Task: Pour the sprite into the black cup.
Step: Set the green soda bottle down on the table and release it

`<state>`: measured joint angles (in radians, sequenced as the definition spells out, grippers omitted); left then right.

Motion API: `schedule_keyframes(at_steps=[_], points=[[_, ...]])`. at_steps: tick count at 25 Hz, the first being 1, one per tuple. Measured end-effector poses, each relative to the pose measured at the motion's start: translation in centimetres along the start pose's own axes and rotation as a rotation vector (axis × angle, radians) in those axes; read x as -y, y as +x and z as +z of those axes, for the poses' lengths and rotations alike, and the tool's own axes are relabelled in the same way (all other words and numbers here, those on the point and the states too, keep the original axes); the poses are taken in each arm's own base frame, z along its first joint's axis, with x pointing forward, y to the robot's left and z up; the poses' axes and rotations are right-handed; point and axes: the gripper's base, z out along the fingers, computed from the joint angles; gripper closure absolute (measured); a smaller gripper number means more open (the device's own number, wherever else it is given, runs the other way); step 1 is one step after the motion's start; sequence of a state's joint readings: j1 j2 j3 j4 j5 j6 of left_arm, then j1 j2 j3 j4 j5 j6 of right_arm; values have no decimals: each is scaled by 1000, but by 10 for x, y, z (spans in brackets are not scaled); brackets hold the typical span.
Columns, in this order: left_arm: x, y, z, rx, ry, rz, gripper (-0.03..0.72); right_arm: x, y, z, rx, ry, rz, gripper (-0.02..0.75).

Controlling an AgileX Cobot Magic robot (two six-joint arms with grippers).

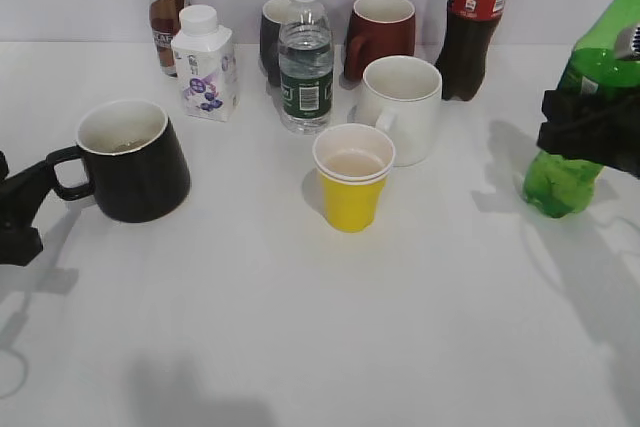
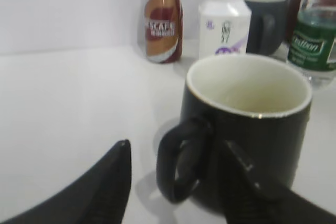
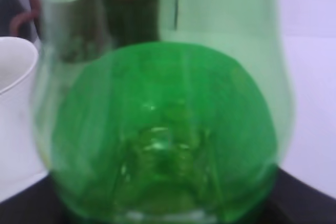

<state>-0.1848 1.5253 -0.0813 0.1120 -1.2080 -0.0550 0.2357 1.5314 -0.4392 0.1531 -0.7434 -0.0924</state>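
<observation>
Exterior camera looks down at a slant across the white tabletop [image 1: 430,327]. Left wrist camera sits low, close behind the wide black ceramic mug [image 1: 135,159] [image 2: 247,129], also in the exterior view. Right wrist camera presses against the translucent green plastic bottle [image 3: 163,129] [image 1: 585,107].

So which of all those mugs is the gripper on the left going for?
The wide black mug at the left, standing apart from the rest. The left gripper has its fingers on either side of the mug's loop handle; the white, grey and dark red mugs stand further back.
</observation>
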Motion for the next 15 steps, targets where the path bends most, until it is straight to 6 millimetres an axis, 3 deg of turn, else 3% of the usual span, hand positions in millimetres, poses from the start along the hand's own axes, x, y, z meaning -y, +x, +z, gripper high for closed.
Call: schedule_keyframes(at_steps=[6,11,15], points=[[0,-7,-2,39,2,4,277,-2,1,3,27,-22,-29,334],[1,-12,-4,67,3,5,277,-6,-2,3,65,-58,-65,122],[1,-15,-5,83,3,3,277,-6,-9,0,106,-60,-66,92]])
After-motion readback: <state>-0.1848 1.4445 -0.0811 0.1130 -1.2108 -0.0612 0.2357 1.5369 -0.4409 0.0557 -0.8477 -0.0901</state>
